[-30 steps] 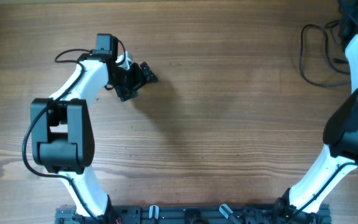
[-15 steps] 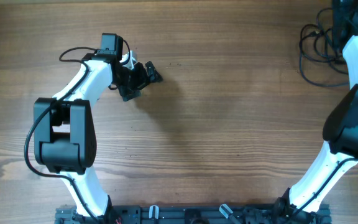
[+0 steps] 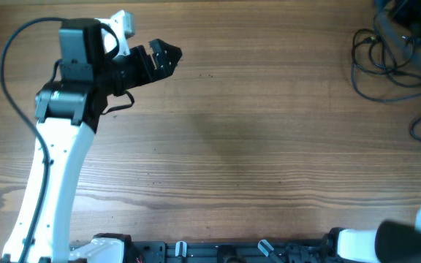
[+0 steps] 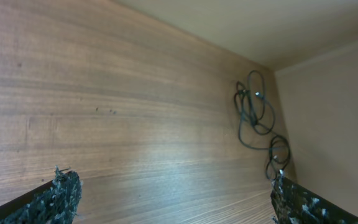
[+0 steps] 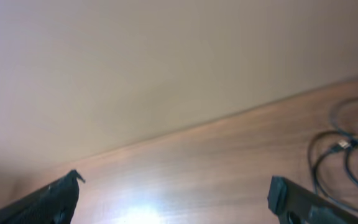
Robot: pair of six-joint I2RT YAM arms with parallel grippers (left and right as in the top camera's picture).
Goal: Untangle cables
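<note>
Wooden table, plain beige wall

Thin black coiled cables on brown wooden table, far right corner, left gripper over far left part, well apart from cables

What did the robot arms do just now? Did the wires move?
The right gripper seems to have let go of the cables: its jaws are now wide and empty, and more loops lie spread at the far right of the table. The right arm pulled up and back. The left arm rose, carrying the open left gripper almost straight up. Nothing else changed.
</note>
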